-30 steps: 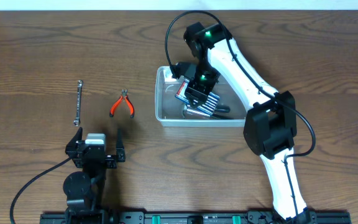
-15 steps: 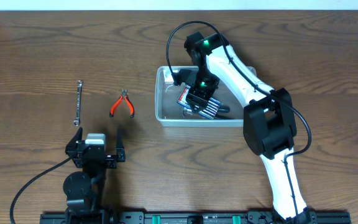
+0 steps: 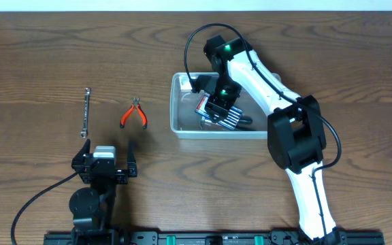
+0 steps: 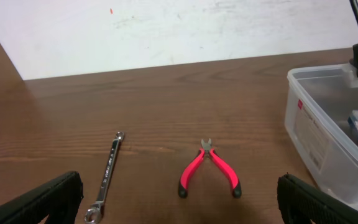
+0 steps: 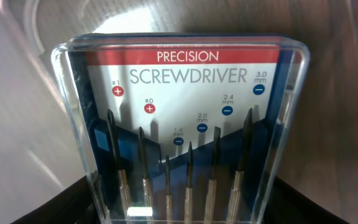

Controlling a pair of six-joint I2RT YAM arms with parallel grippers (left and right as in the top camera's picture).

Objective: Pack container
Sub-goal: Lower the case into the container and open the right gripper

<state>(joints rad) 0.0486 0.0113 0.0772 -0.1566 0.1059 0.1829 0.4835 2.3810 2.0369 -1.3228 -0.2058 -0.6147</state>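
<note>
Spanning the overhead view, the dark wood worktop [image 3: 46,54] carries the container [image 3: 180,126] just right of centre. The right gripper [image 3: 207,109] inside it clasps a screwdriver case [image 5: 185,124], its label legible only from the right wrist. The left gripper [image 3: 107,150] gapes wide and empty, facing a white wall [image 4: 166,25].

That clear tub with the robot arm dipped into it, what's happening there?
The right claw is down inside the clear tub, gripping a boxed precision screwdriver set. The left claw sits open and idle near the table's front edge. A wrench and red-handled pliers lie on the table in front of it, outside the tub, not yet packed.
</note>
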